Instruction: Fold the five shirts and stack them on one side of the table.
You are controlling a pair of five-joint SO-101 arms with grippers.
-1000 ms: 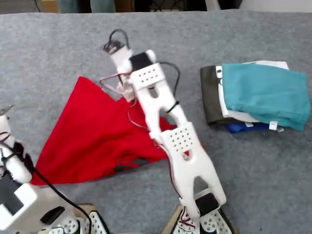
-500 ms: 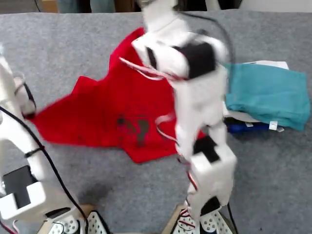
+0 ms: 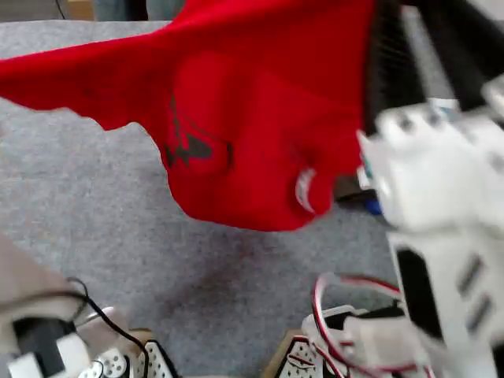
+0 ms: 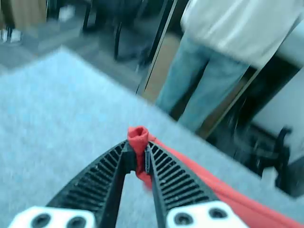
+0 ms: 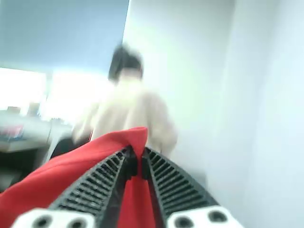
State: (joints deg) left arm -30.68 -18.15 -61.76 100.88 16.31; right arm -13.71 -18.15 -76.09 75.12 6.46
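Pinches a bunched corner of the red cotton shirt (image 4: 138,137) in the left gripper (image 4: 137,159), ribbed black jaws clenched tight on it. Pinches another edge of the same cloth in the right gripper (image 5: 135,164), jaws likewise clamped. Hangs stretched between the two grips, long axis running crosswise from one to the other, printed front sagging in a belly below, well clear of the grey felt table (image 3: 94,213). Shows, past the drooping hem, a sliver of the folded shirt pile (image 3: 367,206) beside the right arm (image 3: 441,205). Calls, probably, for lowering both corners level so the cloth lands flat, with that arm the nearer to the pile.
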